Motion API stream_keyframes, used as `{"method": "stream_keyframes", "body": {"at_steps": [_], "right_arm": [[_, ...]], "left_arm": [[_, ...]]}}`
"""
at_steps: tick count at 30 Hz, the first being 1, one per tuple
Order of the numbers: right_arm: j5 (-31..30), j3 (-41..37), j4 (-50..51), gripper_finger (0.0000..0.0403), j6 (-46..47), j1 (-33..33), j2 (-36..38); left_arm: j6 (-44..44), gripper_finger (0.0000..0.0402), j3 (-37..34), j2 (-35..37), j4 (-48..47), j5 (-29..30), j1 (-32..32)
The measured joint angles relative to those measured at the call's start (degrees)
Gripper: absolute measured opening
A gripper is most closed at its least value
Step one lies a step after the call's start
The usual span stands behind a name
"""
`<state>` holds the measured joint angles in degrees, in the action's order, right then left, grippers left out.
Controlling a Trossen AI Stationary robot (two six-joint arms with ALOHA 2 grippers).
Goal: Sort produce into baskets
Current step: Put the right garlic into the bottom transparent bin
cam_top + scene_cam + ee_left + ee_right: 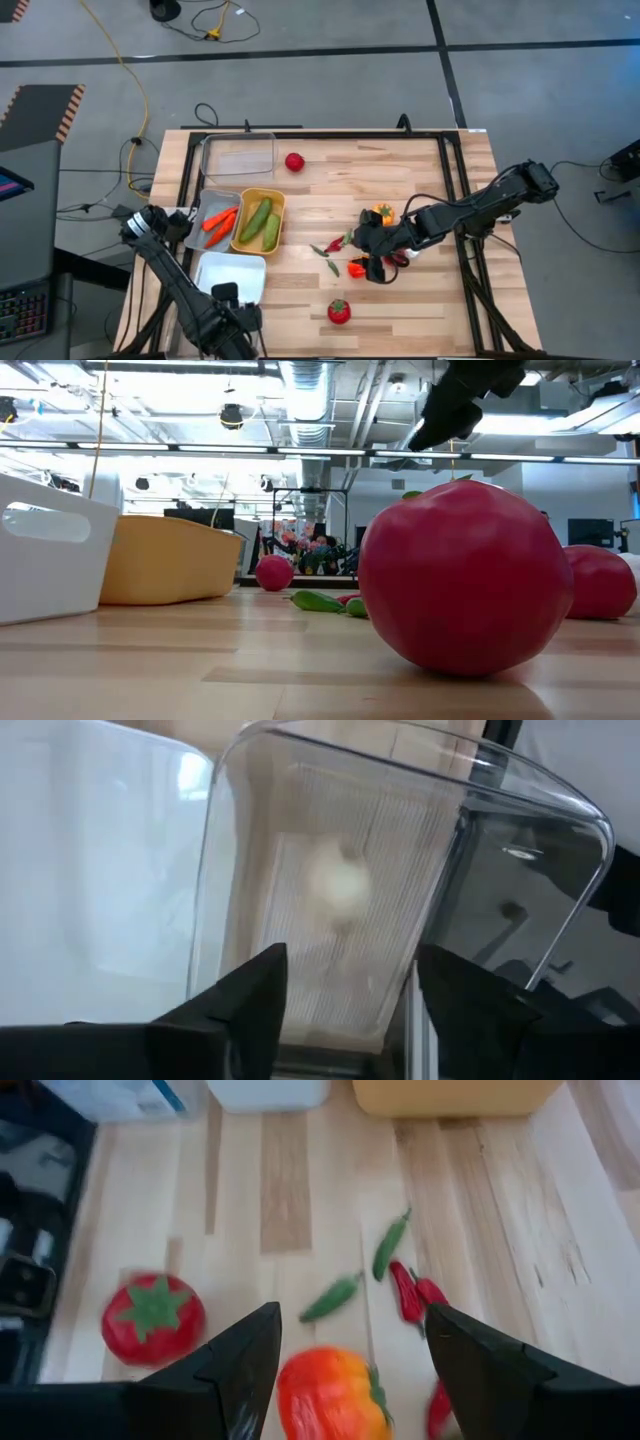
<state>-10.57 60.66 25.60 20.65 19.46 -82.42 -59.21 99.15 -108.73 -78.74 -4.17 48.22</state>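
Observation:
My left gripper (350, 970) stands open, pointing down over a clear basket (400, 870) at the table's near left corner (228, 305). A blurred white garlic bulb (340, 885) shows inside that basket, below the fingers and apart from them. My right gripper (352, 1330) is open at mid-right (372, 265), slanting down. Its fingers are well above an orange pepper (330, 1395) without touching it. Green chillies (392, 1245) and red chillies (405, 1290) lie on the wood just beyond. A red tomato (152, 1318) stands beside them.
A grey basket (200, 205) holds carrots, and a yellow basket (280, 200) holds cucumbers. A white basket (230, 275) sits nearer, and a second clear basket (238, 157) stands at the far left. Also on the table: a tomato (294, 162), another tomato (339, 311), and a second pepper (383, 212).

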Motion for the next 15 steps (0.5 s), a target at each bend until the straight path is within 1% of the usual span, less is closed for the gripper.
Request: {"method": "stream_keyframes", "body": {"at_steps": [2,5,9,11,15], "right_arm": [[0.0,0.1,3.7,0.0276,-0.1,-0.2,0.8],[-1.1,0.2,9.0,0.0276,0.6,-0.5,3.1],[-7.1,0.3,19.8,0.0276,4.8,-0.9,6.5],[-8.1,0.2,25.6,0.0276,7.7,-1.4,8.0],[-8.9,-1.5,33.7,0.0276,11.6,-2.5,10.4]], "left_arm": [[0.1,0.0226,0.0,0.0,-0.3,0.3,-0.1],[2.7,0.0236,0.0,0.0,-0.5,0.4,-0.1],[6.6,0.0237,0.0,0.0,-0.4,1.7,-0.1],[8.0,0.0237,0.0,0.0,-0.4,3.0,-0.3],[9.6,0.0238,0.0,0.0,-0.4,3.6,-1.3]]}}
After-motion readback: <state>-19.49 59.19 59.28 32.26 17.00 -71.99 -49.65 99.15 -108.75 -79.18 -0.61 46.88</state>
